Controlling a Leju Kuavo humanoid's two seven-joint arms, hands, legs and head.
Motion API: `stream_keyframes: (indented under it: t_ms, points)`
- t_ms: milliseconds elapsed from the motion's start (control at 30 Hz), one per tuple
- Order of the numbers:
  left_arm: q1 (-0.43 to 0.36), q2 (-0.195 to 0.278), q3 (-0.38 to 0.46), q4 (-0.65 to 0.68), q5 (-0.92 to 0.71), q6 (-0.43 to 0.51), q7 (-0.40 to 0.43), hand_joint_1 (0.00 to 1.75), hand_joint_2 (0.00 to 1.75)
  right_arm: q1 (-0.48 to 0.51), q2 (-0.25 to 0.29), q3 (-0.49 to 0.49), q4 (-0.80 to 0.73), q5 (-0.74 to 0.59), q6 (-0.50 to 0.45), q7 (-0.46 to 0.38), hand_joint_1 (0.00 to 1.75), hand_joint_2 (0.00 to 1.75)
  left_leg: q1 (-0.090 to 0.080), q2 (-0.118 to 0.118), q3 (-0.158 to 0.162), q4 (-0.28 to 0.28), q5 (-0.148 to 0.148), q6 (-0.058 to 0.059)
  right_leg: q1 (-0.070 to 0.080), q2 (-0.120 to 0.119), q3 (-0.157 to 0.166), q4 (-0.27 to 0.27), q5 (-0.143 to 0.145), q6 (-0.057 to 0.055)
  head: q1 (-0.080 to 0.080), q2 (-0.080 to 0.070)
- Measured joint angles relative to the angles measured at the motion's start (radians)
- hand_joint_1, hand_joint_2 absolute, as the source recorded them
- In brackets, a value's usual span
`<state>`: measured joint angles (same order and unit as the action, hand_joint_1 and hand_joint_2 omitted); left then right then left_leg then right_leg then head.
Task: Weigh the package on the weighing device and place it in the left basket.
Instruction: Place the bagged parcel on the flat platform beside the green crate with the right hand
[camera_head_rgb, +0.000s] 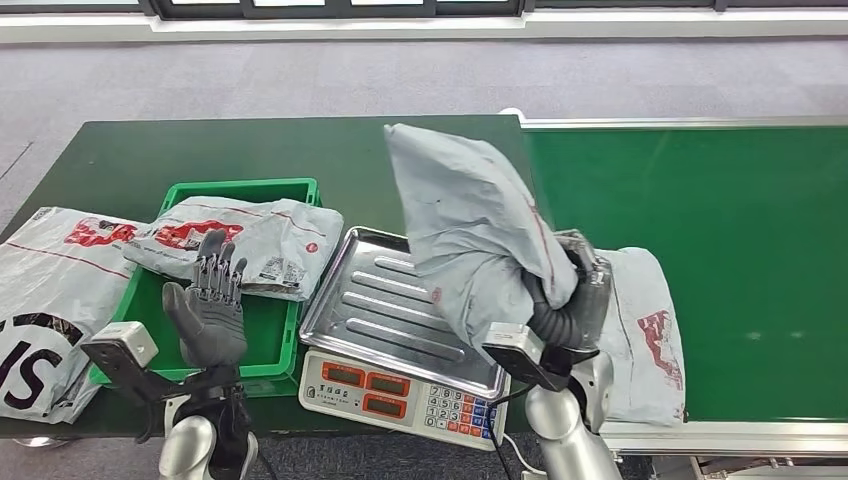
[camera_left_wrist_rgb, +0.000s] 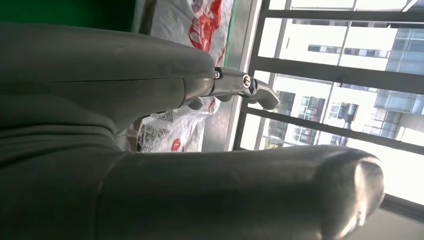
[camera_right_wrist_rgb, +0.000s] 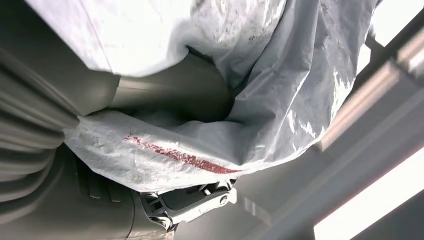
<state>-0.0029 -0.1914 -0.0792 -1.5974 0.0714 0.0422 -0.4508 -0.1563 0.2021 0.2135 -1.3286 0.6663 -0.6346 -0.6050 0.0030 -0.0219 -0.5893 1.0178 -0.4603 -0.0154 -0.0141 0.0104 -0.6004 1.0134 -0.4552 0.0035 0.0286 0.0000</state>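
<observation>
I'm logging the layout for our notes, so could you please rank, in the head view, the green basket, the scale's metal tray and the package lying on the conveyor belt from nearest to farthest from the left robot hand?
From the left robot hand:
1. Green basket: directly beneath the hand.
2. Scale's metal tray: just right of the basket.
3. Package on the conveyor belt: far right, beyond the right arm.

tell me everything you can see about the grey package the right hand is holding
The grey package is a soft, crinkled plastic mailer bag with a thin red line along one side. The right hand grips its lower end, so it stands upright and tilted, raised above the right part of the scale's metal tray. Whether it touches the tray is unclear.
</observation>
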Motion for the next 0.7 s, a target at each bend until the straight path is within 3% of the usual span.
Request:
stream_keyframes:
  t_ms: [167, 433, 467, 567, 600, 700]
  points:
    - [-0.016, -0.002, -0.010, 0.025, 0.006, 0.002, -0.001, 0.00, 0.00, -0.056, 0.020, 0.080, 0.149, 0.001, 0.023, 0.004, 1.75, 1.75, 0.000, -0.001, -0.001, 0.000, 0.000, 0.000, 0.000, 0.000, -0.001, 0.000, 0.000, 0.000, 0.000, 0.000]
    - [-0.021, -0.002, -0.010, 0.046, 0.020, 0.010, -0.015, 0.00, 0.00, -0.114, 0.026, 0.109, 0.265, 0.005, 0.092, 0.060, 1.75, 1.75, 0.000, -0.001, -0.002, 0.000, 0.000, 0.000, 0.000, 0.000, -0.002, 0.000, 0.000, 0.000, 0.000, 0.000]
    - [-0.021, -0.002, -0.010, 0.047, 0.020, 0.011, -0.017, 0.00, 0.00, -0.118, 0.027, 0.109, 0.276, 0.008, 0.098, 0.074, 1.47, 1.75, 0.000, -0.001, -0.002, 0.000, 0.000, 0.000, 0.000, 0.000, -0.002, 0.000, 0.000, 0.000, 0.000, 0.000]
    - [-0.021, -0.002, -0.010, 0.052, 0.020, 0.013, -0.020, 0.00, 0.00, -0.124, 0.027, 0.108, 0.303, 0.014, 0.111, 0.122, 0.17, 1.75, 0.000, -0.001, -0.002, 0.000, 0.000, 0.000, 0.000, 0.000, -0.002, 0.000, 0.000, 0.000, 0.000, 0.000]
    - [-0.021, -0.002, -0.010, 0.053, 0.020, 0.014, -0.020, 0.00, 0.00, -0.124, 0.027, 0.107, 0.311, 0.016, 0.114, 0.142, 0.00, 1.75, 0.000, -0.001, -0.002, 0.000, 0.000, 0.000, 0.000, 0.000, -0.002, 0.000, 0.000, 0.000, 0.000, 0.000]
    - [-0.020, -0.002, -0.010, 0.054, 0.020, 0.016, -0.021, 0.00, 0.00, -0.127, 0.025, 0.096, 0.338, 0.024, 0.119, 0.214, 0.00, 1.75, 0.000, -0.001, -0.002, 0.000, 0.000, 0.000, 0.000, 0.000, -0.002, 0.000, 0.000, 0.000, 0.000, 0.000]
